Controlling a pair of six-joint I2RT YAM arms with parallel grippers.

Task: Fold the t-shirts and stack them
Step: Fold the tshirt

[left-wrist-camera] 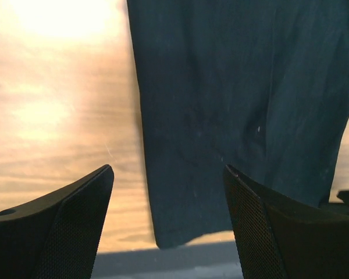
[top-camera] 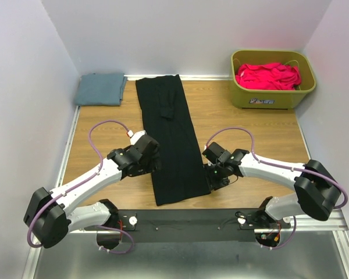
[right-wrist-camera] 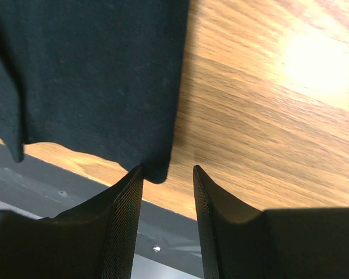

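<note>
A black t-shirt lies folded into a long narrow strip running from the back of the table toward the front. My left gripper sits at the strip's left edge near its front end. In the left wrist view it stands wide open above the front-left corner of the black cloth. My right gripper is at the strip's front-right corner. Its jaws are narrower but open, with the cloth corner just by the left fingertip. A slate blue-grey t-shirt lies folded at the back left.
An olive-green tub at the back right holds a crumpled pink-red t-shirt. White walls close in the wooden table on three sides. A dark metal rail runs along the front edge between the arm bases.
</note>
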